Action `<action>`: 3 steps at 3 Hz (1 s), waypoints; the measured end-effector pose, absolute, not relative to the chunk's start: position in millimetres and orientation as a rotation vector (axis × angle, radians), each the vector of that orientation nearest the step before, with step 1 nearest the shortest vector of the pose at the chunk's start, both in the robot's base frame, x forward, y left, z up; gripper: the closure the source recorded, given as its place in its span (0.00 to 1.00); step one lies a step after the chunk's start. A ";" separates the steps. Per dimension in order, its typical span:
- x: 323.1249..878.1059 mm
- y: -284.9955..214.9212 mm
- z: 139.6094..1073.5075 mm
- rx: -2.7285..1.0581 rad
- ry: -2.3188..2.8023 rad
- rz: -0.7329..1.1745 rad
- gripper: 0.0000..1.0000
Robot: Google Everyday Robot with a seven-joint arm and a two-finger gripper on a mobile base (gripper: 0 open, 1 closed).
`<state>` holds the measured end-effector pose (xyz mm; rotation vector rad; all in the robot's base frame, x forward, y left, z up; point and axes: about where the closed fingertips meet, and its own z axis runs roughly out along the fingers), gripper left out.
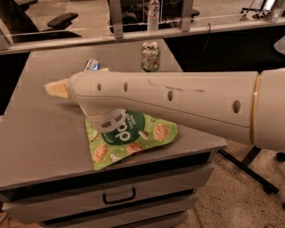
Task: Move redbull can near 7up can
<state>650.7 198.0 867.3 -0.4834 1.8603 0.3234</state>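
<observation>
The redbull can (91,65), slim and silver-blue, lies on its side at the back left of the grey cabinet top (40,133), with its lower part hidden behind my arm. The 7up can (150,57), white and green with a silver top, stands upright at the back edge, to the right of the redbull can and apart from it. My arm (178,102) reaches in from the right across the top. My gripper (57,89) is at the arm's left end, in front of and a little left of the redbull can, and mostly hidden by the arm.
A green snack bag (129,138) lies flat near the front edge, partly under my arm. The cabinet has a drawer with a handle (118,196) below. A rail with a water bottle (153,13) runs behind the cabinet. An office chair base (262,178) stands at the right.
</observation>
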 end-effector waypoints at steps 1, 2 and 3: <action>652.3 203.6 858.5 -0.471 1.878 0.342 0.00; 653.5 205.4 854.5 -0.467 1.880 0.338 0.13; 654.6 205.3 854.9 -0.461 1.877 0.327 0.37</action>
